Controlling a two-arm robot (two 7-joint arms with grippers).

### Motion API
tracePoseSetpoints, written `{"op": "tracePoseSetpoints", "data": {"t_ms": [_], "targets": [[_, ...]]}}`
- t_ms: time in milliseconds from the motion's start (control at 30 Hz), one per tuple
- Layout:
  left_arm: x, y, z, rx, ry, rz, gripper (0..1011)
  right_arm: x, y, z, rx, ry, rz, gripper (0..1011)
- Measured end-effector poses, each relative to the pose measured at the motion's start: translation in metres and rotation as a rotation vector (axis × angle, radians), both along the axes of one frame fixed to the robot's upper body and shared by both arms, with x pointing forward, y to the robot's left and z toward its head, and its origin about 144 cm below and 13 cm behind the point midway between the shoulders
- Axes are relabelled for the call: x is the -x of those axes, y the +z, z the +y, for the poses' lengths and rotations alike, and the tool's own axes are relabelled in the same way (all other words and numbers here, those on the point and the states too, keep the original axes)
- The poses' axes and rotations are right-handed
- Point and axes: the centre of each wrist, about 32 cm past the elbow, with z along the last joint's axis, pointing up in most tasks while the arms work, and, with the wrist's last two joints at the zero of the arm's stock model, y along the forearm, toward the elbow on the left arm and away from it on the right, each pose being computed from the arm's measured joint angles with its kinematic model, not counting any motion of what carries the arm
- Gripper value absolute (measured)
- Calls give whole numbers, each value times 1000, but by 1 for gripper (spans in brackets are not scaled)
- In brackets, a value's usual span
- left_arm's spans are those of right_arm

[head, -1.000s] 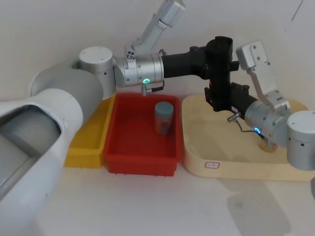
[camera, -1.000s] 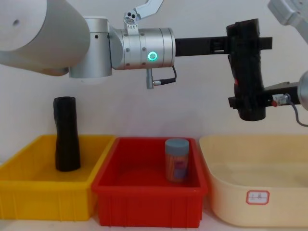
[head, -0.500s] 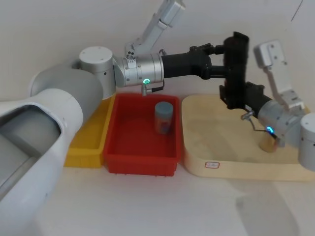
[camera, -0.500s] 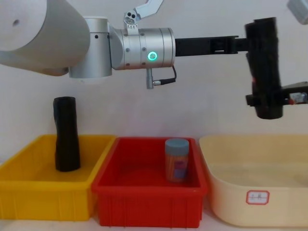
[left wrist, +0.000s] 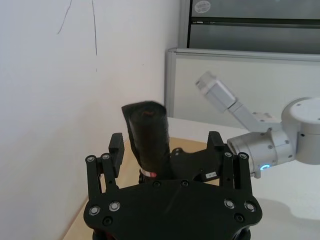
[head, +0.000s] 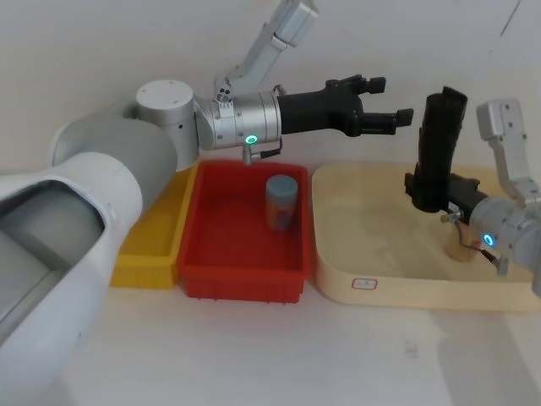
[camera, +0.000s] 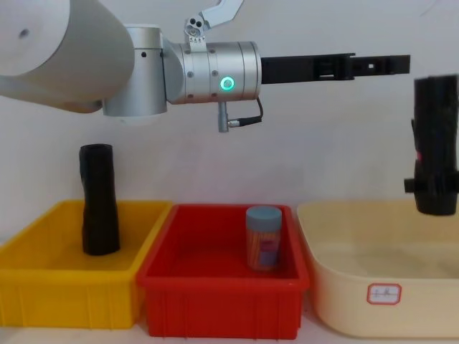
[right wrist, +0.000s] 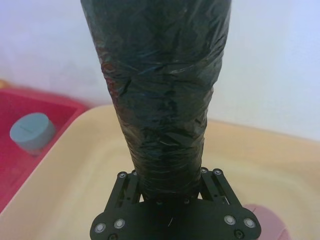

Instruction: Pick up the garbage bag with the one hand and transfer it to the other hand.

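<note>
My silver-grey arms, left gripper point(head: 385, 101) long and black past a green glowing ring, right gripper point(right wrist: 170, 192) black, screw-studded, blue ring behind

garbage bag point(camera: 435, 147) over right tray point(camera: 337, 287) | can point(camera: 263, 238) in middle bin point(camera: 222, 304)

This looks like a robot test bench in an office or lab. A plain white wall point(head: 101, 51) backs a white bench point(head: 254, 355) with yellow point(camera: 64, 287), red point(camera: 222, 294) and cream point(camera: 380, 301) sorting trays, and the left wrist view shows a grey partition point(left wrist: 240, 80) beneath dark cabinets point(left wrist: 250, 25).
</note>
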Motion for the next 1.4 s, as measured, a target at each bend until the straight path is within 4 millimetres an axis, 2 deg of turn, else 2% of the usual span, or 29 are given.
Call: {"op": "tracePoseSetpoints", "data": {"t_ms": [400,467,633,667,1000,1400], "targets": [[0,0,0,0,1,0,1002,-10,-25,-8,-57,97,74,462],[0,0,0,0,1,0,1001,-11,-27,-8,-57,112,78,509],[0,0,0,0,1,0,1002,-13,-33,-6,-56,159,84,698],[0,0,0,0,1,0,1002,-13,-33,-5,-55,163,84,698],[0,0,0,0,1,0,1001,-14,-40,-4,-53,207,92,985],[0,0,0,0,1,0,1001,-15,-42,-3,-51,229,96,999]]}}
